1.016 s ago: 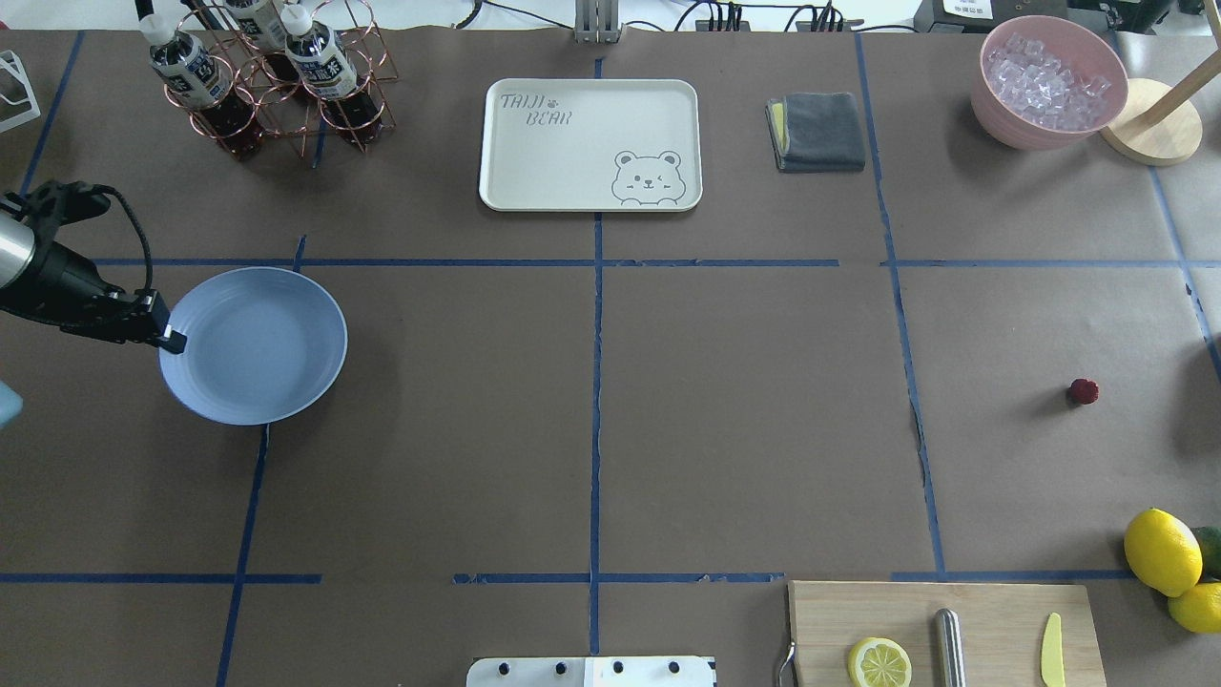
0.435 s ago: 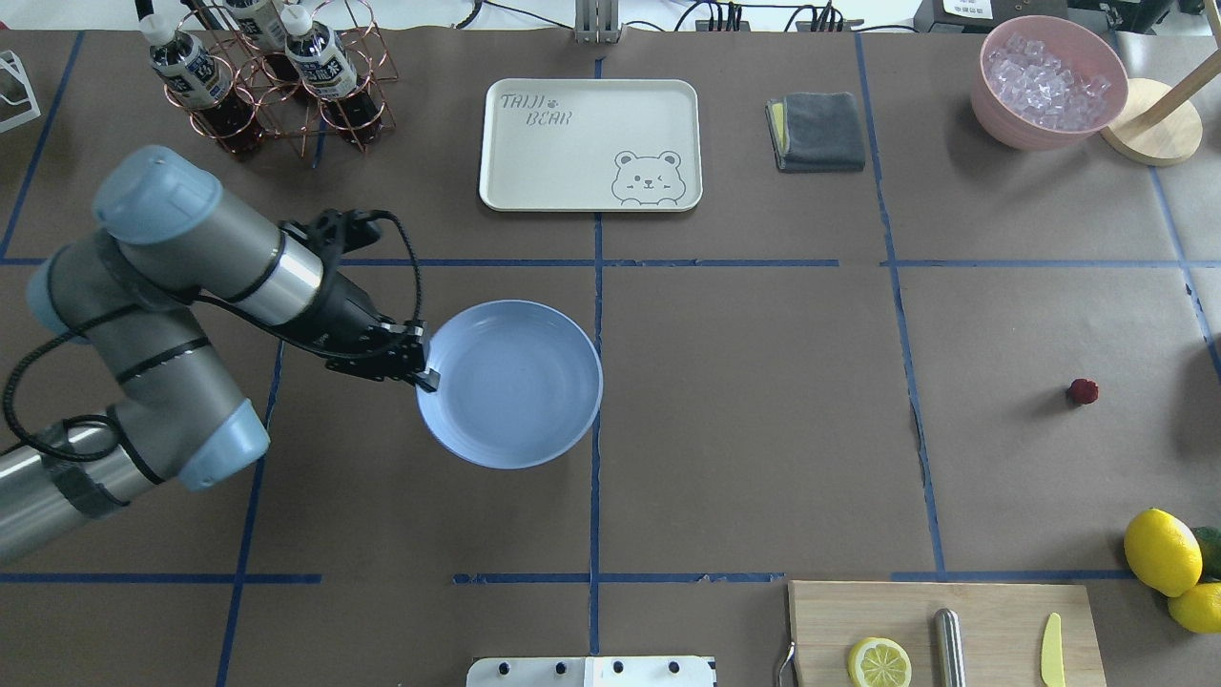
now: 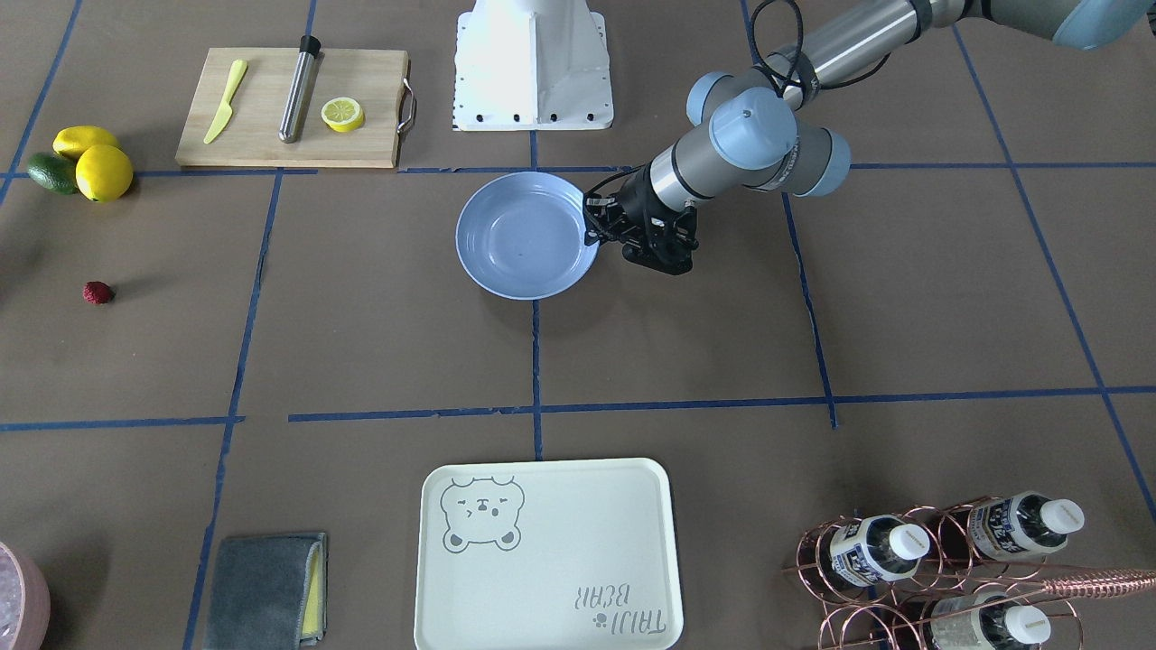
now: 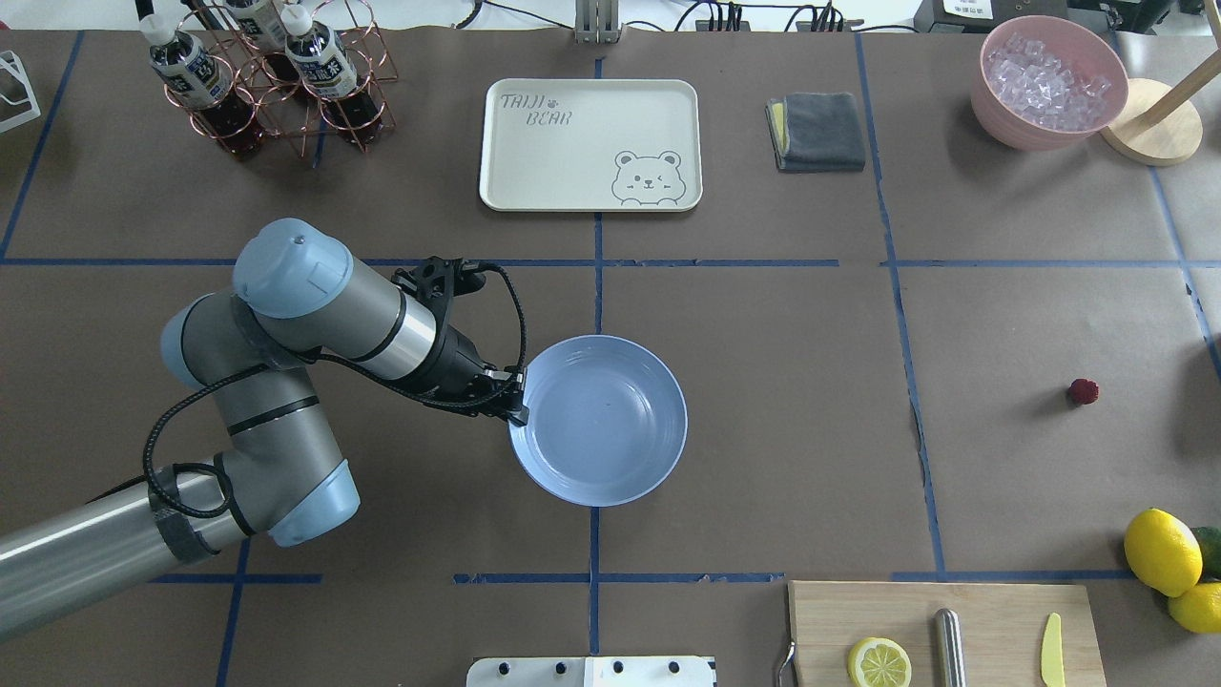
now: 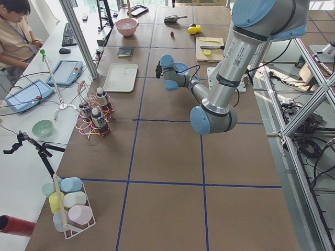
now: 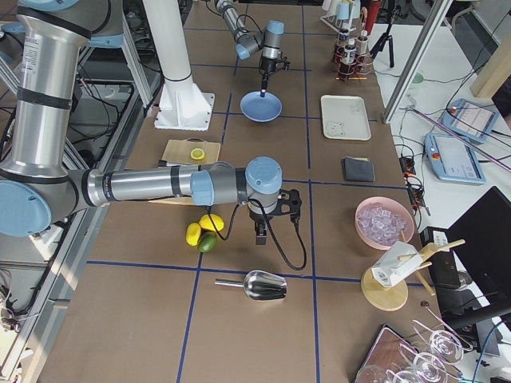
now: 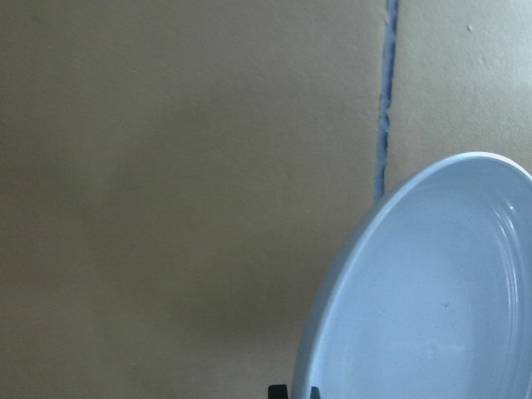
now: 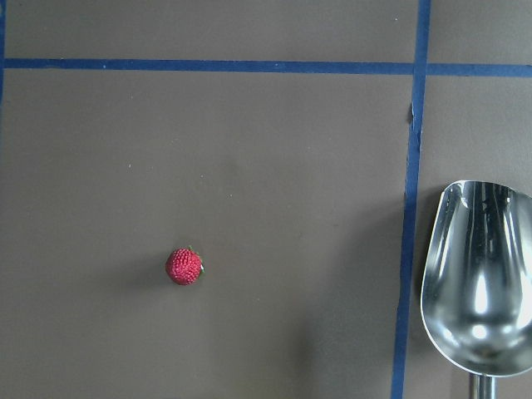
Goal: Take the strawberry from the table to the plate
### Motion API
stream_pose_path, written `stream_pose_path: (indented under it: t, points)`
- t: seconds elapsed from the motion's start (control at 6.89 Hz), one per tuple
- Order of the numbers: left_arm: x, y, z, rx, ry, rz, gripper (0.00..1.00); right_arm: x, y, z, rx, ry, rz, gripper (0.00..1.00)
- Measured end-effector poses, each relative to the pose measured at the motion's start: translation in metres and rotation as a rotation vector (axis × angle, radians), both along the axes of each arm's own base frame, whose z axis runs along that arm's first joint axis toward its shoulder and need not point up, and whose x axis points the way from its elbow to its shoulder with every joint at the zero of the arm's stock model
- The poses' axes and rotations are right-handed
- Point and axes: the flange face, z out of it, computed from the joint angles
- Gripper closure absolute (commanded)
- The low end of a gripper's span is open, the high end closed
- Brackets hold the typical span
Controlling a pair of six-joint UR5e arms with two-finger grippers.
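Note:
The light-blue plate point(image 4: 610, 429) point(image 3: 526, 236) is near the middle of the table point(image 4: 763, 401), across the centre tape line. My left gripper point(image 4: 516, 411) point(image 3: 591, 236) is shut on the plate's rim on the side toward my left. In the left wrist view, the rim point(image 7: 332, 291) runs down to the fingertips at the bottom edge. The small dark-red strawberry point(image 4: 1083, 391) point(image 3: 97, 292) point(image 8: 184, 267) lies alone far off on the right part of the table. My right gripper point(image 6: 260, 237) shows only in the exterior right view, pointing down, and I cannot tell its state.
A cream bear tray point(image 4: 591, 143), bottle rack point(image 4: 272, 76), grey cloth point(image 4: 818, 132) and pink ice bowl point(image 4: 1047, 84) line the far side. Near the front right are a cutting board point(image 4: 944, 634), lemons point(image 4: 1162, 551) and a metal scoop point(image 8: 478, 283).
My left arm has carried the plate from the table's far left rightward and a little nearer, to the centre line. The strawberry has not moved.

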Motion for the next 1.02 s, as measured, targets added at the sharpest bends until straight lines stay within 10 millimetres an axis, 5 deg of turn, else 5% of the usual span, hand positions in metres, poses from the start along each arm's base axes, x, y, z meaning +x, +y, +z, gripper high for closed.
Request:
stream_pose_path:
  t: [1.02]
  points:
    - [0.011,-0.008,0.019,0.001,-0.026,-0.037,1.0,-0.005,0.001,-0.008,-0.003,-0.091,-0.012,0.0]
